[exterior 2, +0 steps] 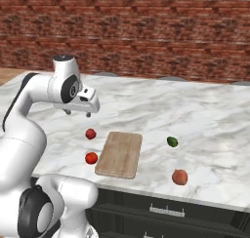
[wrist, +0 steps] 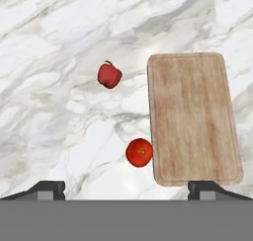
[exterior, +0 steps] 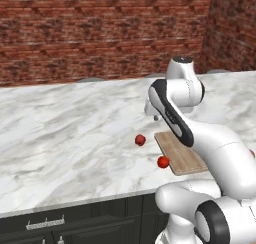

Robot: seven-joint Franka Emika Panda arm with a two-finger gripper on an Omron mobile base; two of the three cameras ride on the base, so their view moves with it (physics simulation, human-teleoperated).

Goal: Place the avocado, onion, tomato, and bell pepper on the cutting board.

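The light-brown wooden cutting board (exterior 2: 119, 154) lies bare near the counter's front edge. Just left of it are the red bell pepper (exterior 2: 90, 133) and, nearer the edge, the red tomato (exterior 2: 91, 158). To the board's right lie the dark green avocado (exterior 2: 172, 142) and the peach-tan onion (exterior 2: 179, 177). My gripper (exterior 2: 78, 113) hangs open and holds nothing, well above the counter near the tomato. The hand view looks straight down on the bell pepper (wrist: 109, 75), the tomato (wrist: 139, 152) touching the cutting board (wrist: 192, 116), and the wide-apart gripper (wrist: 127, 189).
The marble counter (exterior 2: 205, 115) runs wide to both sides, with a brick wall (exterior 2: 146, 32) behind it. Dark cabinet fronts (exterior 2: 166, 212) sit below the front edge. My own arm (exterior: 172, 118) covers part of the board in the left base view.
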